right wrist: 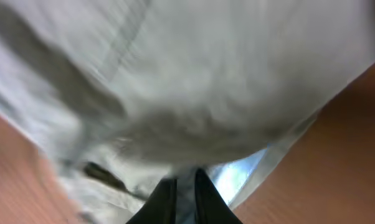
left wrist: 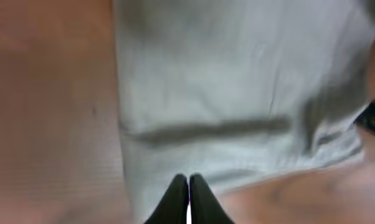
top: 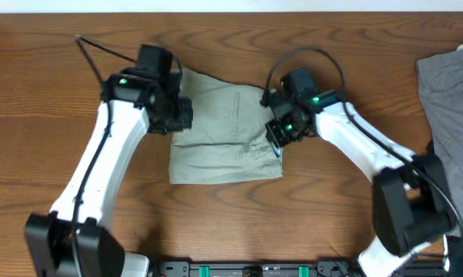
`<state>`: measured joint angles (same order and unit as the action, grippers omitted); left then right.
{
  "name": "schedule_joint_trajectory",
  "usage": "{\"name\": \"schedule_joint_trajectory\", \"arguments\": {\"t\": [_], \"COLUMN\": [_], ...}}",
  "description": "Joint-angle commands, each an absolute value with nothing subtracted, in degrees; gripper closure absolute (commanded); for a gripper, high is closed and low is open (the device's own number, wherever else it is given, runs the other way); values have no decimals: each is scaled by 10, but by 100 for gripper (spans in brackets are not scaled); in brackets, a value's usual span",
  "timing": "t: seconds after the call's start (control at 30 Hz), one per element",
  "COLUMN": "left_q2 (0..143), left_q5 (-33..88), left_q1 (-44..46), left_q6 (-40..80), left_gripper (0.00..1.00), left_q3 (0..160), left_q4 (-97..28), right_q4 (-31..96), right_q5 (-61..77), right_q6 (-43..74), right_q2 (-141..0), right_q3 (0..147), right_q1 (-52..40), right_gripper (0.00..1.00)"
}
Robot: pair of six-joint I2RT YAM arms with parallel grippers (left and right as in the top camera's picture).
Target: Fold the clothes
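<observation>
The pale khaki-green shorts (top: 224, 131) lie folded into a rough rectangle in the middle of the wooden table. My left gripper (top: 179, 115) is at their left edge. In the left wrist view its fingers (left wrist: 189, 182) are pressed together over the near corner of the shorts (left wrist: 237, 81), well above the cloth and holding nothing. My right gripper (top: 276, 137) is at their right edge. In the right wrist view its fingers (right wrist: 186, 182) are shut with a strip of the shorts (right wrist: 225, 74) between them, and the cloth bunches above.
Darker grey garments (top: 449, 85) lie at the right edge of the table, beside the right arm's base. Bare wooden table (top: 216, 223) shows in front of the shorts and to the far left.
</observation>
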<state>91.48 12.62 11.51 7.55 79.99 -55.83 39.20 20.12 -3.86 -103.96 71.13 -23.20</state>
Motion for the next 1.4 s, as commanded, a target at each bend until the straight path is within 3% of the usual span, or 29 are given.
{"name": "schedule_joint_trajectory", "arguments": {"t": [0.0,0.1,0.13,0.2,0.3,0.47,0.77,0.9,0.97,1.03,1.13,1.37], "left_q2": [940,974,985,1004,1020,1042,1153,1181,1181,1181,1180,1124], "left_q5": [100,77,70,68,75,154,438,448,448,448,448,444], "left_q1": [113,109,105,92,64,12,-27,-27,-27,-27,-29,-91], "left_q6": [74,77,81,90,98,96,-32,-44,-63,-73,-96,-34], "left_gripper": [94,93,86,55,20,1,2,3,26,62,94,94], "left_q3": [772,743,741,741,741,741,741,741,741,741,741,742], "left_q4": [-528,-484,-473,-451,-424,-395,-399,-406,-416,-427,-443,-419], "right_q4": [383,381,378,372,371,378,385,391,392,392,392,392], "right_q5": [224,232,232,232,243,243,243,242,242,242,242,242], "right_q6": [-48,-50,-50,-50,-61,-60,-58,-58,-58,-58,-58,-58], "right_q2": [-1022,-1025,-1025,-1025,-1025,-1026,-1027,-1027,-1027,-1027,-1027,-1027], "right_q3": [724,724,724,724,724,724,724,724,724,724,724,724], "right_q1": [-225,-228,-228,-228,-228,-231,-231,-231,-231,-231,-231,-231], "right_gripper": [92,91,89,82,52,45,42,41,41,41,41,41]}}
